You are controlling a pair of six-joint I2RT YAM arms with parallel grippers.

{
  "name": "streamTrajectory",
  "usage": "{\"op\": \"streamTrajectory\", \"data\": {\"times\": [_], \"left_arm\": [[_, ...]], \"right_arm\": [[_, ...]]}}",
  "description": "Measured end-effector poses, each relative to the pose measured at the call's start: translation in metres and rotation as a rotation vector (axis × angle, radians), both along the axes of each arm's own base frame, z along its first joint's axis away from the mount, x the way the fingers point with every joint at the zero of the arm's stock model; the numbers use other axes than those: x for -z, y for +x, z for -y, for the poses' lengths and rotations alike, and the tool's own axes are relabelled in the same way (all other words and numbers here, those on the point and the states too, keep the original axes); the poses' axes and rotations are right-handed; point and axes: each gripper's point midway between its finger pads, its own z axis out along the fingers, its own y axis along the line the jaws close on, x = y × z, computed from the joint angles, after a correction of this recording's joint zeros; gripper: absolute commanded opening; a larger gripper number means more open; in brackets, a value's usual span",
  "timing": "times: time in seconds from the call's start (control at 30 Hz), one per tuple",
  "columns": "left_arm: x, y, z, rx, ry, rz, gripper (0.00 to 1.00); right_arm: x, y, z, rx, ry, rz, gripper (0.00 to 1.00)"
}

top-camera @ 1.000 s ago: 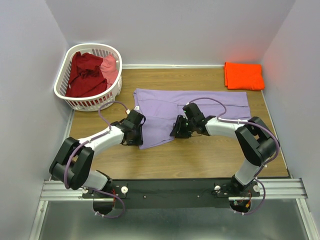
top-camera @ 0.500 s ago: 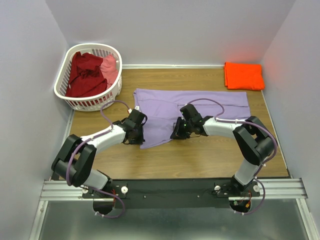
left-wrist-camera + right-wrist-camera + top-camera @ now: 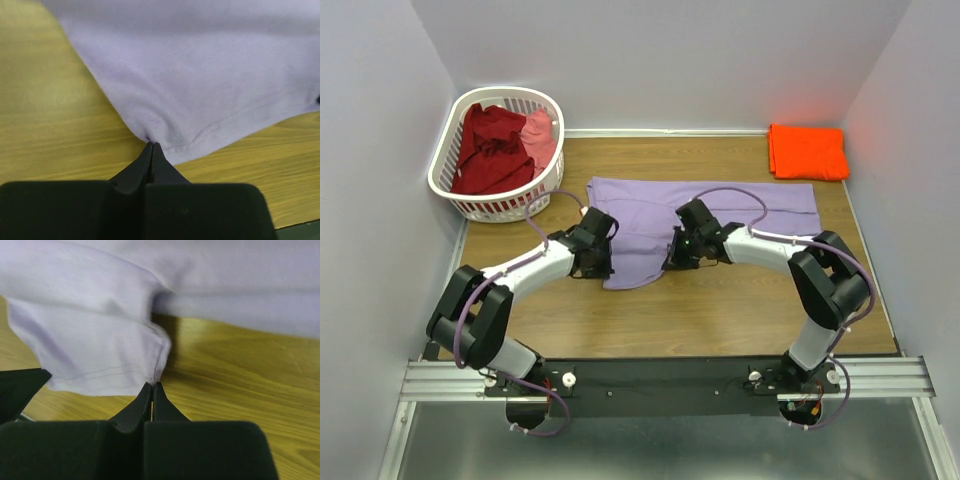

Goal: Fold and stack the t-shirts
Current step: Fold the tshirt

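Though grip pts hidden fr above, L+R jaws pinch lavender t-shirt (image 3: 750, 200) hem.

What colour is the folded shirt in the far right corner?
The folded cloth t-shirt is bright orange; top external view.

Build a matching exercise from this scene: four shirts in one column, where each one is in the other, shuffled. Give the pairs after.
Shirts
1. lavender t-shirt
2. orange t-shirt
3. dark red t-shirt
4. pink t-shirt

Places
A. folded at the far right corner of the table
B. in the far right part of the laundry basket
C. spread mid-table, near edge pinched by the left gripper and the right gripper
D. filling most of the laundry basket

Pairs: 1-C, 2-A, 3-D, 4-B
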Motion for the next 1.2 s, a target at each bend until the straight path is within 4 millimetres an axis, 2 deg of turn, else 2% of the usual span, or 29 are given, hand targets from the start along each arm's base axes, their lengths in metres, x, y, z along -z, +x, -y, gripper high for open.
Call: {"op": "streamTrajectory", "data": {"times": [0.13, 0.2, 0.27, 0.3, 0.4, 0.67, 0.8, 0.93, 1.07, 1.2], "left_arm": [[-0.031, 0.034, 0.01, -0.003, -0.032, 0.079, 0.0], [-0.046, 0.057, 0.011, -0.015, -0.042, 0.127, 0.0], [-0.053, 0.075, 0.01, -0.025, -0.037, 0.149, 0.0], [-0.055, 0.082, 0.01, -0.026, -0.034, 0.157, 0.0], [-0.061, 0.108, 0.008, -0.037, -0.024, 0.181, 0.0], [-0.081, 0.182, 0.011, -0.027, 0.003, 0.278, 0.0], [-0.079, 0.209, 0.009, -0.021, 0.018, 0.308, 0.0], [-0.07, 0.228, 0.008, -0.012, 0.033, 0.32, 0.0], [-0.06, 0.237, 0.007, 0.0, 0.047, 0.319, 0.0], [-0.06, 0.245, 0.007, 0.009, 0.047, 0.347, 0.0]], "right_arm": [[-0.027, 0.025, -0.009, 0.006, 0.015, 0.064, 0.01], [-0.043, 0.041, -0.013, 0.013, 0.033, 0.109, 0.01], [-0.052, 0.055, -0.012, 0.026, 0.042, 0.133, 0.01], [-0.061, 0.071, -0.011, 0.04, 0.05, 0.158, 0.01], [-0.067, 0.093, -0.008, 0.062, 0.052, 0.184, 0.01], [-0.061, 0.147, 0.002, 0.1, 0.031, 0.211, 0.01], [-0.058, 0.17, 0.003, 0.102, 0.021, 0.229, 0.01], [-0.052, 0.186, 0.002, 0.103, 0.015, 0.238, 0.01], [-0.042, 0.192, 0.008, 0.108, 0.002, 0.23, 0.01], [-0.04, 0.194, 0.014, 0.11, -0.013, 0.231, 0.01]]}}
